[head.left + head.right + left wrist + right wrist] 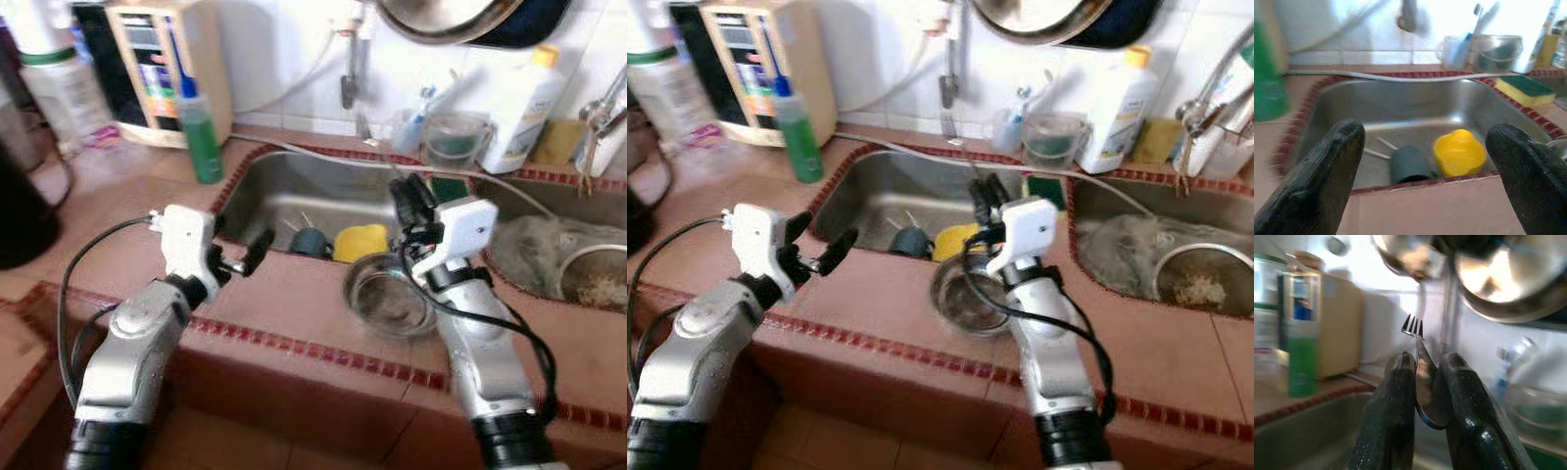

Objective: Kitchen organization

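Right gripper (1426,382): clamping a silver metal fork (1418,350), tines pointing up
Left gripper (1425,161): hovering wide open, empty, facing the stainless steel sink (1400,103)

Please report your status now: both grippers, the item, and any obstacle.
Right gripper shut on fork above steel bowl. Left gripper open, empty, at sink edge. No obstacle seen.

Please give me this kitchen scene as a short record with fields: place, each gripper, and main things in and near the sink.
place: steel sink in a brown tiled counter
right gripper: shut on a metal fork, above the sink
left gripper: open, at the sink's front edge
in sink: yellow plastic cup, dark green cup
on counter: round steel bowl beside the right arm, green bottle
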Controlling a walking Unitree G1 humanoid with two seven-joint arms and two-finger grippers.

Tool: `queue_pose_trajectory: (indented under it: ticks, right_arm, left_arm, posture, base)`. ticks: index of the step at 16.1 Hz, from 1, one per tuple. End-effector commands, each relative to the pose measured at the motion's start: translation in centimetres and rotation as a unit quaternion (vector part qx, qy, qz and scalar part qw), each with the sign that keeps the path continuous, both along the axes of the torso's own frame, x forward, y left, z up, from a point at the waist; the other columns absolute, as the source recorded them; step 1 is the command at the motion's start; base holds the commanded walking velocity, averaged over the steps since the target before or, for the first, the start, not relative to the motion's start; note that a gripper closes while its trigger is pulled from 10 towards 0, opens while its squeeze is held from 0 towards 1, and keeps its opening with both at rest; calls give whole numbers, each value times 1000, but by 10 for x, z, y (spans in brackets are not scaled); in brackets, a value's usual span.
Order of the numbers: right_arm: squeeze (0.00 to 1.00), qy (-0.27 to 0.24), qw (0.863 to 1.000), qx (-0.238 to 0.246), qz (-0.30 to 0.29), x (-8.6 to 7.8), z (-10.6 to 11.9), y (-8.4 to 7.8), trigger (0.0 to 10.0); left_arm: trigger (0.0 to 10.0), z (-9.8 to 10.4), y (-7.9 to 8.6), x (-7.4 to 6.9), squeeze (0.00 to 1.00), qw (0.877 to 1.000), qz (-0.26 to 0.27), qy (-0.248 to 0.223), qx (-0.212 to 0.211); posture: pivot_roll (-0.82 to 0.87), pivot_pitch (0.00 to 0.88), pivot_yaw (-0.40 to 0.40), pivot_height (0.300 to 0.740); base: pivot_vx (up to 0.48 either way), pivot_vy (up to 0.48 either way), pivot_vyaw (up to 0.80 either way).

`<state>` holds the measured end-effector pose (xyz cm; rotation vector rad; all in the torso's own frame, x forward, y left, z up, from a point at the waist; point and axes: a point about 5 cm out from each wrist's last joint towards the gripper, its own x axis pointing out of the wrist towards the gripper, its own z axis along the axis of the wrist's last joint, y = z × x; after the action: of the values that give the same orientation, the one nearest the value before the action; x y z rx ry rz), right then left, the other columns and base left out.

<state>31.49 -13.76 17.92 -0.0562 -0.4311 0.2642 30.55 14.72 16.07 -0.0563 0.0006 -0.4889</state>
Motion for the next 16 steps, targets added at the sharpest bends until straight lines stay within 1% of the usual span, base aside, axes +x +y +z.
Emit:
queue_pose_trajectory:
  ticks: [1,3,4,6,9,10,11,14,15,16]
  right_arm:
    - [0,-7,1000,9,-9,3,6,-2,10000]
    - [0,7,1000,10,-29,6,4,-7,10000]
    - [0,19,999,10,-45,9,3,-12,10000]
    - [0,21,998,16,-49,9,2,-15,10000]
    - [0,33,997,25,-59,12,1,-18,10000]
    - [0,48,996,39,-69,14,0,-21,10000]
    - [0,64,994,52,-65,17,-2,-23,10000]
    - [0,138,988,54,-48,26,-13,-34,10000]
    - [0,165,984,38,-50,29,-18,-41,10000]
    - [0,182,982,18,-55,32,-20,-48,10000]
  left_arm:
    - [10000,7,4,2,0,1000,0,-11,10]
    - [10000,8,3,2,0,1000,-2,-12,10]
    - [10000,9,2,3,0,1000,-5,-14,9]
    - [10000,10,-3,2,0,1000,-23,-18,-4]
    - [10000,11,-7,0,0,999,-35,-13,-8]
    - [10000,11,-9,0,0,999,-39,-8,-6]
    - [10000,12,-11,0,0,999,-45,-5,2]
    - [10000,20,-21,-7,0,996,-84,-13,24]
    - [10000,25,-27,-11,0,994,-106,-17,28]
    - [10000,30,-33,-17,0,990,-132,-24,32]
  posture:
    - [-106,33,30,740]
    - [-107,34,32,740]
    - [-111,35,35,740]
    - [-113,35,38,740]
    - [-113,37,39,740]
    - [-113,37,39,740]
    - [-112,37,40,740]
    - [-108,46,36,740]
    - [-105,54,33,740]
    - [-103,56,32,740]
  base:
    - [289,0,0]
    - [289,0,0]
    - [277,0,-775]
    - [0,0,-766]
    - [0,0,-754]
    - [0,0,-738]
    - [0,0,0]
    - [0,0,0]
    - [0,0,0]
    - [0,0,0]
